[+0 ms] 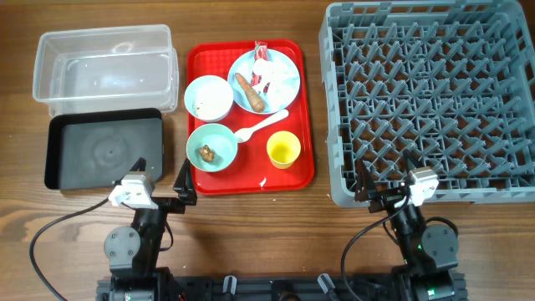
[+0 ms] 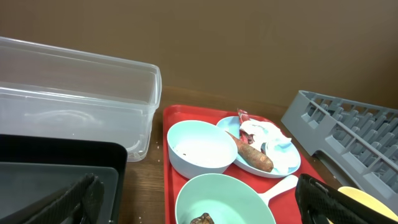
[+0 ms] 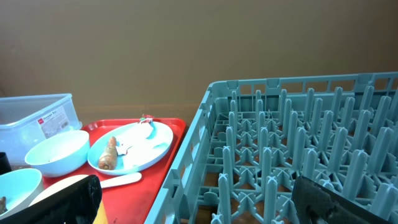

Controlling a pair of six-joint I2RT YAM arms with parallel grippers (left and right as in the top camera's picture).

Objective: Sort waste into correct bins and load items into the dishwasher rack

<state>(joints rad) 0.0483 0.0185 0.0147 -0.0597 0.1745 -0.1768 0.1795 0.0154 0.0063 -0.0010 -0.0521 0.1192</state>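
The left gripper (image 1: 161, 176) hovers over the near edge of the bench, left of centre. Its two black fingers are spread wide with nothing between them. The right gripper (image 1: 384, 174) hangs over the near edge toward the right, its fingers parted in the same way and empty. It is close to the near left corner of the large square grey plastic dishwasher rack (image 1: 430, 100), which fills the far right corner of the bench.

A flat red serving tray (image 1: 251, 174) lies mid-bench. At the tray's far end sits a pale blue round plate (image 1: 288, 84). The plate carries an orange-brown carrot-like piece (image 1: 249, 92), crumpled white paper (image 1: 272, 77) and, at its far rim, a red-and-white wrapper (image 1: 261, 53).

Just left of the plate, a pale blue bowl (image 1: 216, 90) holds a few dark crumbs. Nearer the robot, a second pale blue bowl (image 1: 219, 139) holds a small brown food lump (image 1: 206, 152). A white plastic spoon (image 1: 261, 127) lies between the plate and a small yellow cup (image 1: 283, 150), which stands upright at the tray's near right.

A clear plastic rectangular tub (image 1: 104, 67) sits in the far left corner of the bench. A shallower black rectangular tray (image 1: 104, 150) lies just beside it on the near side.
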